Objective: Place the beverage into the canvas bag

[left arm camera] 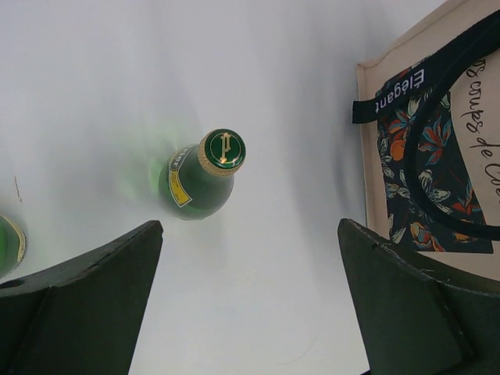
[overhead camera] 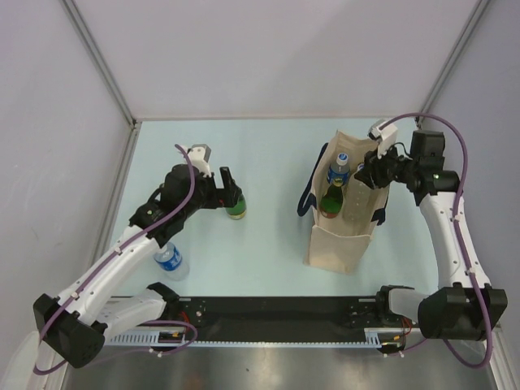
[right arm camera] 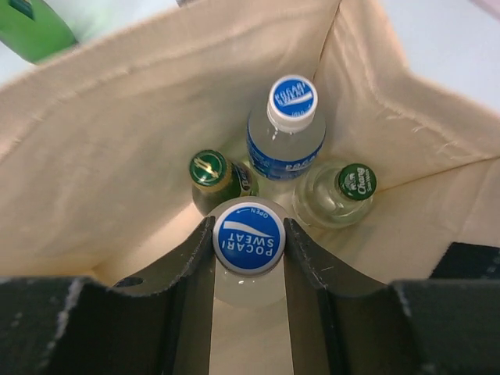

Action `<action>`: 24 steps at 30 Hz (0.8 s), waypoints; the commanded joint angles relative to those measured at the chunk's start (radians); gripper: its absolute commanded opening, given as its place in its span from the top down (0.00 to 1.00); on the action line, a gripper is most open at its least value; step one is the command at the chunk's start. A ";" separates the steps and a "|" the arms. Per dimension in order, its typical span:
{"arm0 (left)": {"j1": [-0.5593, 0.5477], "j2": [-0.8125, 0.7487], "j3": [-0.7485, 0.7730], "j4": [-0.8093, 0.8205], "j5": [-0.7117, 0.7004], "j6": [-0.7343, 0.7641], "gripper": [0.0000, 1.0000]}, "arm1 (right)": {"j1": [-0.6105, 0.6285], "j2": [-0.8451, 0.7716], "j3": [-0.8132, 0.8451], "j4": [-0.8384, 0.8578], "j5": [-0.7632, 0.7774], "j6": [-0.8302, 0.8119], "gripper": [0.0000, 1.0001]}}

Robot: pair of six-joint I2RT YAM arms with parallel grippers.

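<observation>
My right gripper point(right arm camera: 248, 223) holds a bottle point(right arm camera: 248, 242) by its neck, inside the bag point(overhead camera: 335, 244) near the desk's right edge. I should lower it straight into the free spot, then let go. My left gripper point(left arm camera: 248, 234) is wide open by a green bottle point(left arm camera: 205, 176).

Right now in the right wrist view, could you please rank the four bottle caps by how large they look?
1. The blue Pocari Sweat cap, held by the right gripper; nearest the camera, so true size unsure.
2. The white-rimmed Pocari Sweat cap.
3. The green Chang cap and the gold-rimmed green cap look alike.
</observation>
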 commanded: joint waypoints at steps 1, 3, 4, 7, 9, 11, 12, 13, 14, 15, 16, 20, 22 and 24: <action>0.013 0.005 0.002 0.047 0.015 0.009 0.00 | -0.005 -0.048 -0.071 0.274 -0.013 -0.033 1.00; 0.016 0.007 0.005 0.048 0.017 0.011 0.00 | -0.010 -0.054 -0.111 0.323 -0.020 -0.046 1.00; 0.017 0.010 0.005 0.048 0.018 0.009 0.00 | -0.013 -0.055 -0.152 0.343 -0.036 -0.050 1.00; 0.019 0.022 0.014 0.048 0.023 0.005 0.00 | -0.025 -0.057 -0.215 0.414 -0.060 -0.060 1.00; 0.020 0.036 0.022 0.050 0.025 0.000 0.00 | -0.033 -0.045 -0.226 0.424 -0.063 -0.061 1.00; 0.022 0.043 0.032 0.048 0.025 -0.001 0.00 | -0.040 -0.028 -0.234 0.411 -0.071 -0.061 0.98; 0.022 0.053 0.035 0.050 0.026 -0.003 0.00 | -0.043 -0.025 -0.233 0.403 -0.076 -0.066 0.96; 0.022 0.057 0.038 0.048 0.026 -0.003 0.00 | -0.048 -0.020 -0.236 0.392 -0.080 -0.072 0.91; 0.022 0.063 0.045 0.048 0.026 -0.003 0.00 | -0.049 -0.018 -0.239 0.370 -0.083 -0.092 0.89; 0.023 0.069 0.048 0.050 0.026 -0.003 0.00 | -0.051 -0.018 -0.240 0.362 -0.085 -0.099 0.87; 0.023 0.082 0.052 0.048 0.023 -0.003 0.00 | -0.053 -0.021 -0.246 0.356 -0.088 -0.104 0.79; 0.028 0.112 0.077 0.048 0.022 -0.004 0.00 | -0.053 -0.037 -0.272 0.328 -0.091 -0.136 0.69; 0.028 0.131 0.084 0.048 0.022 -0.003 0.00 | -0.053 -0.040 -0.277 0.310 -0.091 -0.156 0.65; 0.031 0.143 0.097 0.048 0.023 0.000 0.00 | -0.053 -0.037 -0.277 0.287 -0.092 -0.176 0.64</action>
